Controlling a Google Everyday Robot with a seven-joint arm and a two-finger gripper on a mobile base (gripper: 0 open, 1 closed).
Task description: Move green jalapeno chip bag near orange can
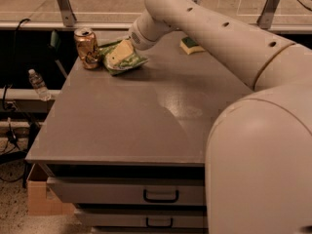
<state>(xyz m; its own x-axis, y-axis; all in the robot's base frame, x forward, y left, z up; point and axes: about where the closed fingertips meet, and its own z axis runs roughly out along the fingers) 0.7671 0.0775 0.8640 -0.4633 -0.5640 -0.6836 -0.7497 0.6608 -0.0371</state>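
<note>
Camera view: the placing step looks nearly done. The bag (129,62) lies on the table (146,116), under and just beyond the gripper (125,48). The can (86,47) stands just past the bag, on its far side from the gripper. Whether the gripper grips the bag, I cannot tell. The next move, I judge, is to lift clear without knocking the can. The arm reaches across from the near right, wrist angled down.

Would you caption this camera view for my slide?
Gripper at crinkled green plastic chip bag, beside dented orange metal can.
</note>
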